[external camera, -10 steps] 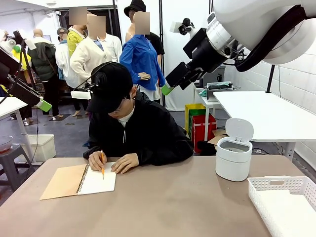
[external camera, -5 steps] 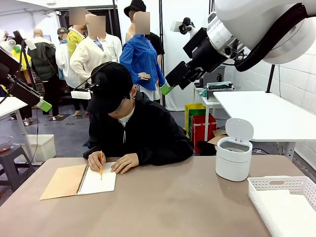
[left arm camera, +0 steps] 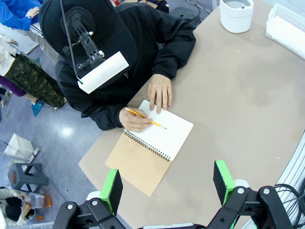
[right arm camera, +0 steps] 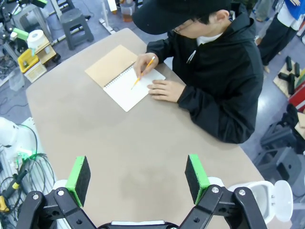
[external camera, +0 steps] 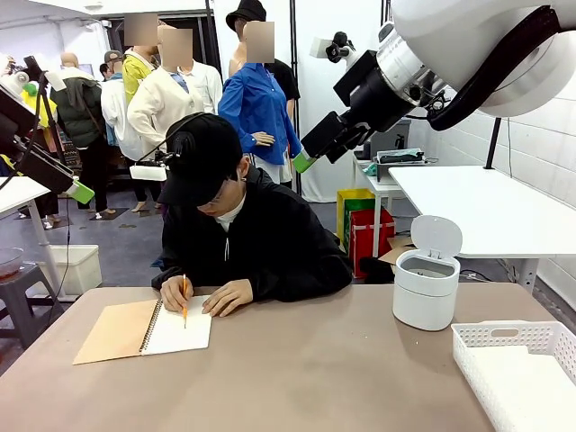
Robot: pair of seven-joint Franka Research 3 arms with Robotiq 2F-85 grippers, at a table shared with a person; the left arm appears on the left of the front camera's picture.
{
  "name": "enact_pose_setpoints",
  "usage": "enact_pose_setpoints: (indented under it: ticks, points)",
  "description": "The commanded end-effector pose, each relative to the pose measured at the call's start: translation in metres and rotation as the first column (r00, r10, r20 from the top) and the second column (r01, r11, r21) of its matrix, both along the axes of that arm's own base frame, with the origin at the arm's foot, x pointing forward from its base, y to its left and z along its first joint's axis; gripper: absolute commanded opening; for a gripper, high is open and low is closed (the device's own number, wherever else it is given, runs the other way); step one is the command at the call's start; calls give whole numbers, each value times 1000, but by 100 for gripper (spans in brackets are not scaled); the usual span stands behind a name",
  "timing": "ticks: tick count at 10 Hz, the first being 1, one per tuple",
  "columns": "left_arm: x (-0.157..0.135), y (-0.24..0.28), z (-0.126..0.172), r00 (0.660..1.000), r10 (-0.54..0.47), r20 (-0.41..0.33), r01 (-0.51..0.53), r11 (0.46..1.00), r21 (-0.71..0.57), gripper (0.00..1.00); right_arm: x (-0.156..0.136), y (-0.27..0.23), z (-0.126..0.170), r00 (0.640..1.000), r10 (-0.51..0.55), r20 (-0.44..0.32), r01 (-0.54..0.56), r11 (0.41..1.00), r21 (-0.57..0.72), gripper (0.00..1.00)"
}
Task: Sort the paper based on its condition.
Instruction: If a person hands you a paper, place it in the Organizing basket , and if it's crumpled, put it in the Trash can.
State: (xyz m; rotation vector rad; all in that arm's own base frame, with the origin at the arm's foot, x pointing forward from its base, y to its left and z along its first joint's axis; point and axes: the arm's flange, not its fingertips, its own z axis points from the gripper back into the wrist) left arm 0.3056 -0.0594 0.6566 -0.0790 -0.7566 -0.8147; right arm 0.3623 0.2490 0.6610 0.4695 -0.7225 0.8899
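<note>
A person at the far side writes with an orange pencil (external camera: 185,301) on the white page of an open spiral notebook (external camera: 175,331) with a tan cover, seen also in the left wrist view (left arm camera: 164,136) and the right wrist view (right arm camera: 131,90). That page is still bound; loose paper is out of view. My left gripper (left arm camera: 167,183) hangs open high above the table's left side, nothing between its green pads. My right gripper (right arm camera: 137,175) is open too, high over the table's middle, and empty. In the front view both grippers are raised, left (external camera: 76,189) and right (external camera: 308,158).
A white lidded bin (external camera: 425,288) stands open at the back right of the table. A white slotted basket (external camera: 517,337) sits at the right front edge; I cannot tell what lies inside. The brown tabletop (external camera: 297,378) is bare between them.
The person's pencil hand has shifted slightly on the page. Both arms have stayed where they were.
</note>
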Motion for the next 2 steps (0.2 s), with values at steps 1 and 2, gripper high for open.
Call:
enact_pose_setpoints:
  ticks: [1,2]
  points:
    - [0,0,0,1000,0,0,0,1000,-1,100,0,0,0,1000,-8,0,8,1000,-7,100]
    - [0,0,0,1000,0,0,0,1000,-1,100,0,0,0,1000,-8,0,8,1000,-7,100]
